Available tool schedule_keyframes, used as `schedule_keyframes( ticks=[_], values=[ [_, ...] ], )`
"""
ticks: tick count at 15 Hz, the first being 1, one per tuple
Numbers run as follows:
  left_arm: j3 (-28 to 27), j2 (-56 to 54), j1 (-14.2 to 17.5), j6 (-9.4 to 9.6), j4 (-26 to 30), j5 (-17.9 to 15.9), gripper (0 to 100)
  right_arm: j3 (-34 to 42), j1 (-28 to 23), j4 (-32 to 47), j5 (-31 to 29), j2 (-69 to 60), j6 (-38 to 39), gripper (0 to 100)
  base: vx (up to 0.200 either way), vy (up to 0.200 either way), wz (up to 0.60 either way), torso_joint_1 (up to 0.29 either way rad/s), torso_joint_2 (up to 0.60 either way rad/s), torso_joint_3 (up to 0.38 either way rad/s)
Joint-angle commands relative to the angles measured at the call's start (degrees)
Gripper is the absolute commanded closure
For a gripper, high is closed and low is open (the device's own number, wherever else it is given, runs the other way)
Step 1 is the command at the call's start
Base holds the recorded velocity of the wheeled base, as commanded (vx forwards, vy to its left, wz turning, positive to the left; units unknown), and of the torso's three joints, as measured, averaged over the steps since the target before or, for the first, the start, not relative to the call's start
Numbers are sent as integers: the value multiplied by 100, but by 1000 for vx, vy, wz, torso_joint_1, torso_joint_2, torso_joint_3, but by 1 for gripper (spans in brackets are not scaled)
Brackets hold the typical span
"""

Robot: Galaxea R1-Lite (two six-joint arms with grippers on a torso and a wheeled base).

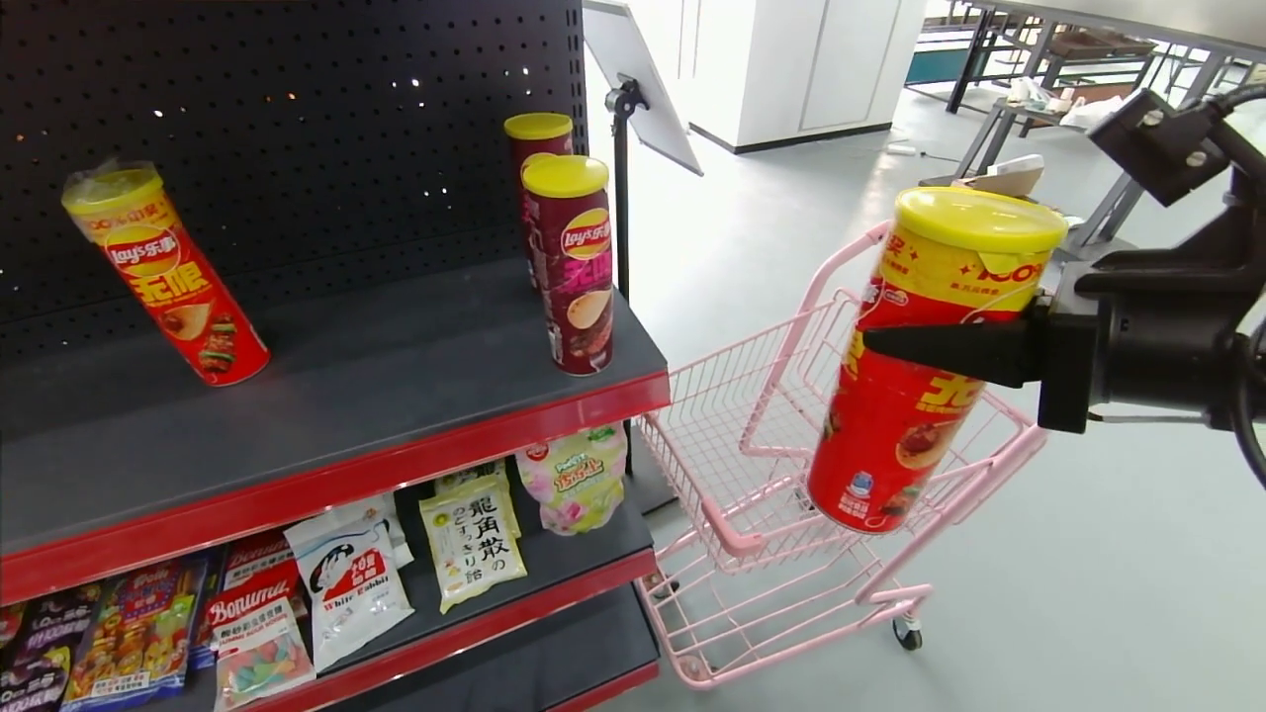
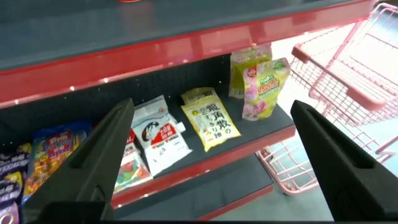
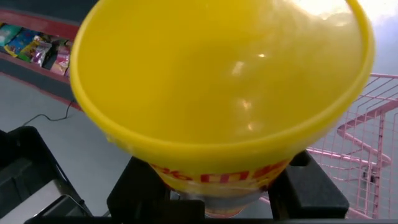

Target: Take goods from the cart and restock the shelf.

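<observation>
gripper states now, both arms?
Left gripper: open, empty.
Right gripper: closed, holding the red chip can with the yellow lid.

Head camera looks down at shelf (image 1: 326, 396) and cart (image 1: 725, 534), which both wrist cameras share.

**Bright room, shaded shelf**

You are looking into a brightly lit room. Light is pouring in from the far side and washing the pale floor (image 1: 762, 222) almost white. The black pegboard (image 1: 297, 119) is reading dim, with pinpoints of light shining through its holes. Beneath the upper shelf (image 1: 396, 386), the snack bags (image 2: 211, 124) are sitting in shade. Straight lines are bowing toward the head view's edges. In the right wrist view, the yellow lid (image 3: 224, 81) of the chip can (image 3: 211, 177) is catching soft glare and looming out of focus.
</observation>
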Motion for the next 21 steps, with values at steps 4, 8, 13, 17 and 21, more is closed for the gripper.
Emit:
schedule_keyframes(
  ticks=[4,8,13,17,21],
  values=[
    [1,7,2,-16,-3,0,0,128,12,3,-205,-48,1,100,0,0,150,-2,-1,2],
    [1,7,2,-16,-3,0,0,163,12,-6,-214,-39,1,100,0,0,600,6,1,-4],
    [1,7,2,-16,-3,0,0,189,3,-6,-214,-57,1,100,0,0,480,5,4,6],
    [1,7,2,-16,-3,0,0,682,38,-279,-179,-338,-96,100,0,0,0,0,0,0],
    [1,7,2,-7,-3,0,0,1314,188,-1386,-47,-373,-104,100,0,150,0,1,-1,4]
  ],
)
